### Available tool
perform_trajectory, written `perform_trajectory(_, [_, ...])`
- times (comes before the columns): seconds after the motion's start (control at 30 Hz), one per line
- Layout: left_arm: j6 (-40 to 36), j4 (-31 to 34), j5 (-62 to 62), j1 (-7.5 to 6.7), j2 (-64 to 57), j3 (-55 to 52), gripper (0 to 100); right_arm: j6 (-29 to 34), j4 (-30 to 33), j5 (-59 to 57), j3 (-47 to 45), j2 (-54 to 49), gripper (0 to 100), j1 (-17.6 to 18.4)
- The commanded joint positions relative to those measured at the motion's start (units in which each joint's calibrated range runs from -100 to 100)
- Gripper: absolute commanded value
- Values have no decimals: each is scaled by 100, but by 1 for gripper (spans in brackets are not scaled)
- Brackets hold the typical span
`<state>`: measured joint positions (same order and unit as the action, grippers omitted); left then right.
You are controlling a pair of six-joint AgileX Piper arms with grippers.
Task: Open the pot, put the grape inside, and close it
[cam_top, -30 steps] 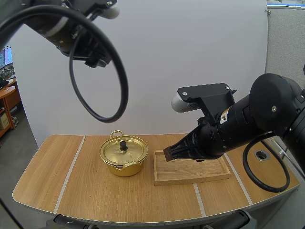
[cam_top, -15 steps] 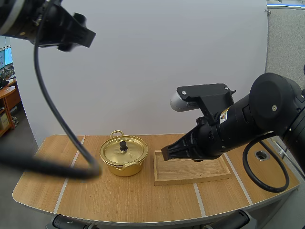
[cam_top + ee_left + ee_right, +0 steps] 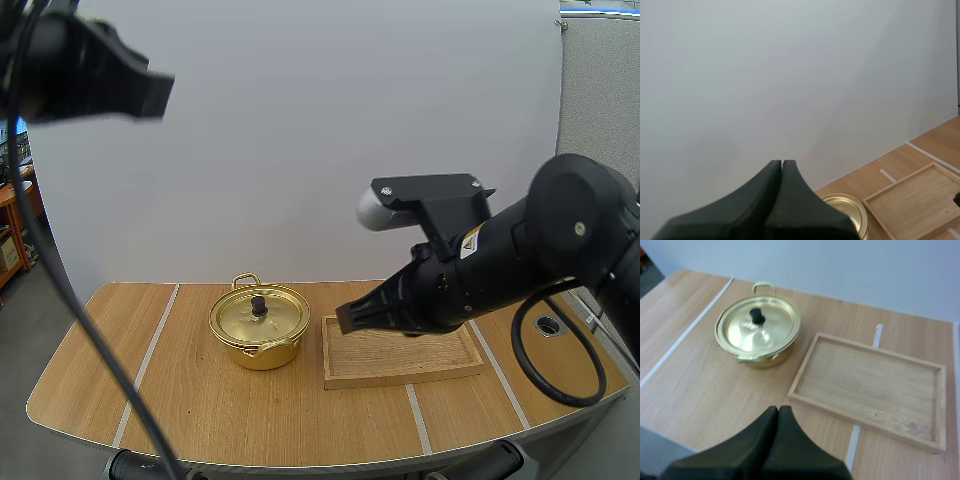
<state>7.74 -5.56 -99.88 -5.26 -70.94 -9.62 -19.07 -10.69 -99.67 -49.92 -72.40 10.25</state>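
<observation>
The right jaws are clenched together on nothing and hang above the end of the wooden tray (image 3: 400, 357) nearest the pot (image 3: 262, 353). The left jaws are clenched too, empty, high above the table (image 3: 200, 405). The pot, its lid (image 3: 243, 313) on, stands just beside the tray, toward the table's back edge.

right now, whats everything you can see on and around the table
table: 1, light wood with pale stripes, under everything
pot: 1, gold, on the table beside the tray
lid: 1, gold, seated on the pot
knob: 1, black, centre of the lid
tray: 1, light wood, on the table next to the pot
left gripper: 1, black, shut, held high above the table
right gripper: 1, black, shut, above the tray's pot-side end
</observation>
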Motion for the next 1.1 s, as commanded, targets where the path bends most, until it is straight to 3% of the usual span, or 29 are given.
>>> perform_trajectory(0.0, [-388, -135, 197, -6, -1223, -1328, 1, 349, 397, 1301, -12, -872, 0, -237])
perform_trajectory(0.2, [-797, -51, 1079, 2, -1886, -2130, 1, 603, 581, 2140, -12, -1694, 0, -316])
perform_trajectory(0.43, [-991, -19, 2022, 283, -2653, -3143, 1, 603, 648, 3048, -12, -2475, 0, -620])
perform_trajectory(0.53, [-1052, -19, 2495, 355, -2906, -3490, 1, 603, 648, 3325, -12, -2747, 0, -741])
perform_trajectory(0.67, [-1057, -57, 2733, 351, -2906, -3944, 1, 603, 678, 3739, -26, -2760, 0, -869])
perform_trajectory(0.83, [-1057, -101, 3596, 351, -2906, -4778, 1, 545, 678, 4543, -633, -2760, 0, -888])
perform_trajectory(1.07, [-998, 556, 5502, 351, -2906, -6271, 1, 545, 713, 5896, -2068, -2760, 0, -888])
